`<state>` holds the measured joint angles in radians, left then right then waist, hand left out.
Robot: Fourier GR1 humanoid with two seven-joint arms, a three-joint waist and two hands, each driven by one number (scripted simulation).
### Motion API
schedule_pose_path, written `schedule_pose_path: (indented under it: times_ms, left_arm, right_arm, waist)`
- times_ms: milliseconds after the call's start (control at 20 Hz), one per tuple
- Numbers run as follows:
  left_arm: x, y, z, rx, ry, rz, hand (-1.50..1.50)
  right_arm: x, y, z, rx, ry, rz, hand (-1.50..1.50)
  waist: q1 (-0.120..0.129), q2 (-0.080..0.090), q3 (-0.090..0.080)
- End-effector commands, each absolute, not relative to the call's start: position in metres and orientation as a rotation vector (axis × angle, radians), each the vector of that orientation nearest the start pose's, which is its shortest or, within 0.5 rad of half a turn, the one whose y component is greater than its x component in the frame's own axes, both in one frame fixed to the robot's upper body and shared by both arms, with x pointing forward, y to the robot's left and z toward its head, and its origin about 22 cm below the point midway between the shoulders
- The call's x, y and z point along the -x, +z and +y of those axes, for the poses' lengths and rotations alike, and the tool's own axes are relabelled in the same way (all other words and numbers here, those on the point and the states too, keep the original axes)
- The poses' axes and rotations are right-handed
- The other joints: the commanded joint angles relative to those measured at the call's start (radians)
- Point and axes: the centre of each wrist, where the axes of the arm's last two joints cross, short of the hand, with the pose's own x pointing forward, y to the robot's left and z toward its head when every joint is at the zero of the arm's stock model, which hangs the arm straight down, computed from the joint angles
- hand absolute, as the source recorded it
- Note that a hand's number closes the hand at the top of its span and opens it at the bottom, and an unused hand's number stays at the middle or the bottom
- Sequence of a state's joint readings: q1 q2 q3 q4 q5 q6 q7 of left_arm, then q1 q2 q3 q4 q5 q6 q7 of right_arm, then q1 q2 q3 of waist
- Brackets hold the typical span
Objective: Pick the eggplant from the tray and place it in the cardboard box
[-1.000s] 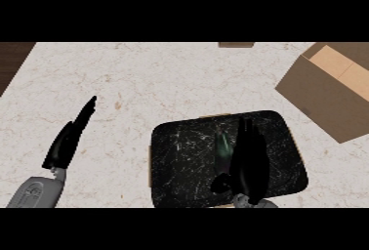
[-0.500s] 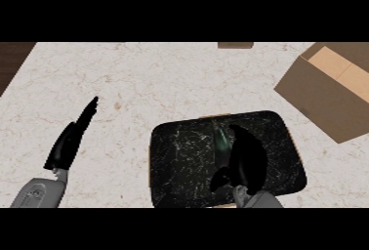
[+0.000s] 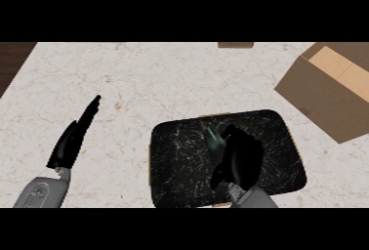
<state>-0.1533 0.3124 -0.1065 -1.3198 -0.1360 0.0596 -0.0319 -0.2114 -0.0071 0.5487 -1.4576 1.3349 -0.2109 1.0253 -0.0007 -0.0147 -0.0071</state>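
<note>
Pale marbled tabletop (image 3: pixel 166 83) fills your view, with a dark wooden strip at its far left corner. You have the cardboard box (image 3: pixel 328 95) up and to the right of the tray, close to it, its open top showing a lighter inner flap. Your landmark, the black speckled tray (image 3: pixel 180 161), lies in the lower middle, near the lower edge of the view. You see the right hand (image 3: pixel 239 156) over the tray's right half, coming up from the lower edge, its dark fingers bent down over the eggplant (image 3: pixel 214 138). Only a dark greenish tip of the eggplant shows, just left of the hand's upper part, inside the tray; whether the fingers actually grip it you cannot tell. Well left of the tray, your left hand (image 3: pixel 72 141) rests on the tabletop, fingers straight and together, pointing away from you. A small brown object (image 3: pixel 235 45) sits at the far edge, above the tray.
</note>
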Motion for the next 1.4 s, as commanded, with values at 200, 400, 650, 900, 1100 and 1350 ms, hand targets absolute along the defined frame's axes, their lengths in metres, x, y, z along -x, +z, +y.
schedule_pose_path:
  times_ms: [200,400,650,900,1100,1350]
  left_arm:
    - [-0.276,-0.005,0.274,-0.296,-0.463,-1.493,0.0]
    - [-0.291,0.007,0.249,-0.273,-0.468,-1.544,0.0]
    - [-0.285,-0.004,0.261,-0.254,-0.49,-1.523,0.0]
    - [-0.289,-0.001,0.257,-0.259,-0.49,-1.513,0.0]
    - [-0.29,0.006,0.269,-0.26,-0.488,-1.508,0.0]
    - [-0.277,-0.01,0.268,-0.273,-0.462,-1.486,0.0]
  right_arm:
    - [-0.338,0.052,-0.133,1.319,0.623,-0.888,1.5]
    - [-0.38,0.076,-0.179,1.31,0.615,-0.76,1.5]
    - [-0.433,0.13,-0.207,1.388,0.594,-0.706,1.5]
    - [-0.46,0.175,-0.193,1.534,0.547,-0.695,1.5]
    - [-0.469,0.208,-0.194,1.7,0.492,-0.664,1.5]
    - [-0.477,0.236,-0.194,1.758,0.384,-0.594,1.5]
  waist:
    - [0.044,0.029,0.008]
    - [0.079,0.058,0.009]
    - [0.105,0.052,0.007]
    - [0.105,0.046,0.007]
    - [0.078,0.036,0.007]
    - [0.063,0.032,0.006]
